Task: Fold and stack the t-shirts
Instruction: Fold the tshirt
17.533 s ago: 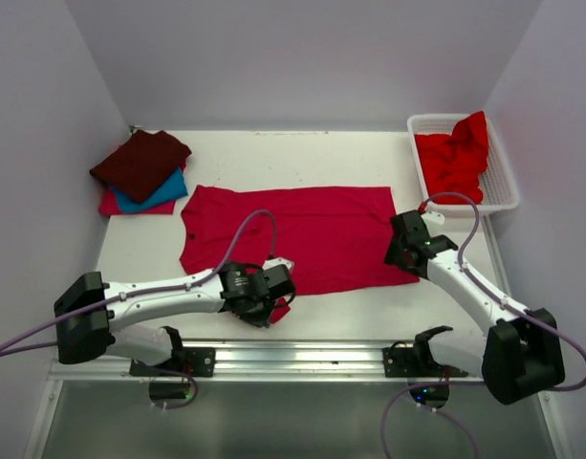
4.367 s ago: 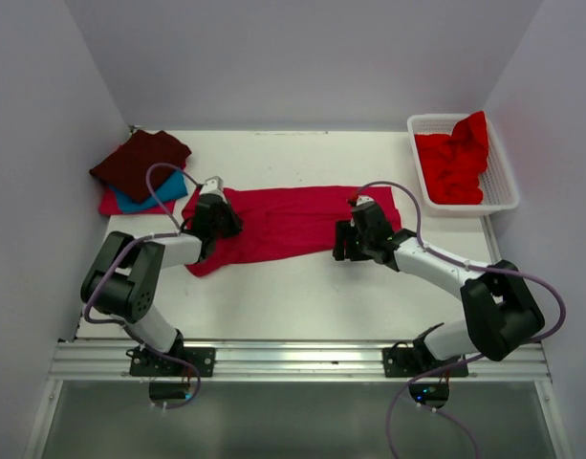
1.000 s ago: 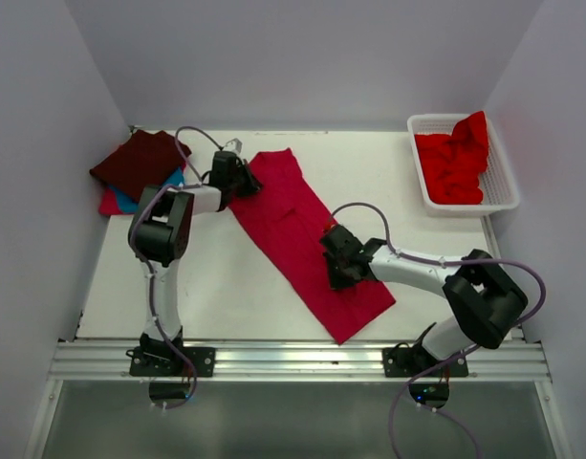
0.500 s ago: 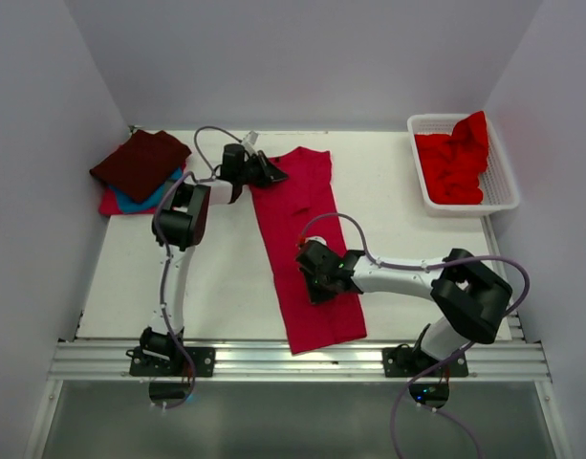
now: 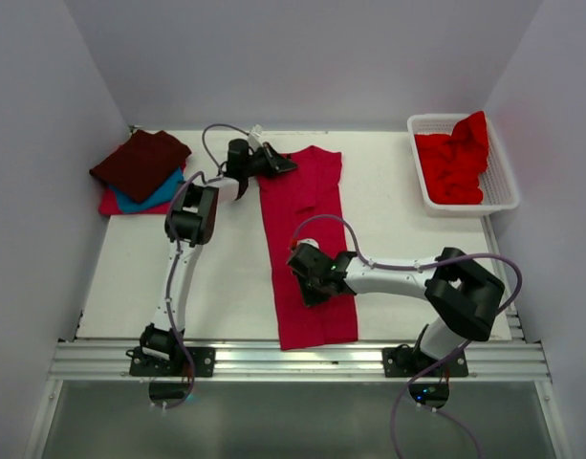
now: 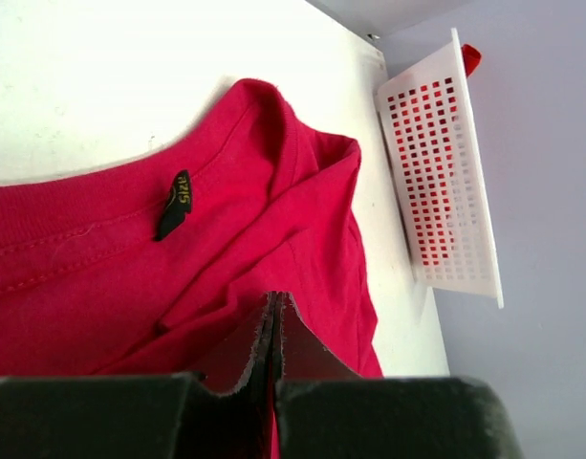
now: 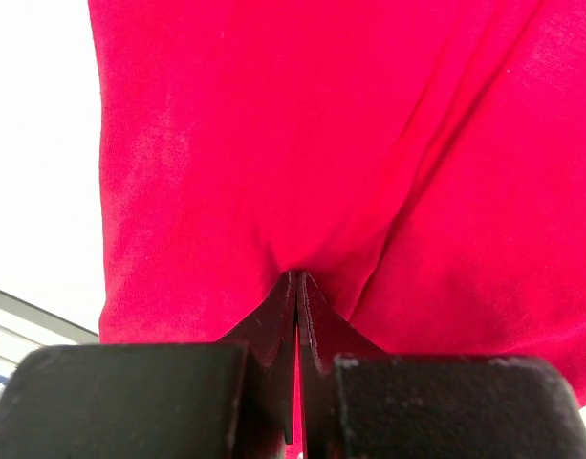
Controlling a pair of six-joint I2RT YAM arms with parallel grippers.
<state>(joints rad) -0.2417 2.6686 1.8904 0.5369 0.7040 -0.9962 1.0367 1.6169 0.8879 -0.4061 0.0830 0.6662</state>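
A crimson-pink t-shirt (image 5: 302,215), folded into a long strip, lies from the table's far middle down to the near edge. My left gripper (image 5: 287,164) is shut on its far end beside the collar; the left wrist view shows the shirt (image 6: 273,220), its black size label (image 6: 178,203) and the shut left gripper (image 6: 274,304). My right gripper (image 5: 305,285) is shut on a pinch of the strip's near half, and the right wrist view has cloth (image 7: 293,124) bunched at the right gripper (image 7: 297,279). A dark maroon t-shirt (image 5: 140,161) tops a teal one (image 5: 166,192) and a pink-red one (image 5: 111,203) at far left.
A white lattice basket (image 5: 503,196) at the far right holds a crumpled bright red t-shirt (image 5: 455,158); the basket (image 6: 436,143) also shows in the left wrist view. Grey walls close in the table on three sides. A metal rail (image 5: 293,359) runs along the near edge.
The crimson strip has swung from a diagonal to lying near-to-far. My left gripper carried the collar end rightward along the far side; my right gripper dragged the lower part leftward.
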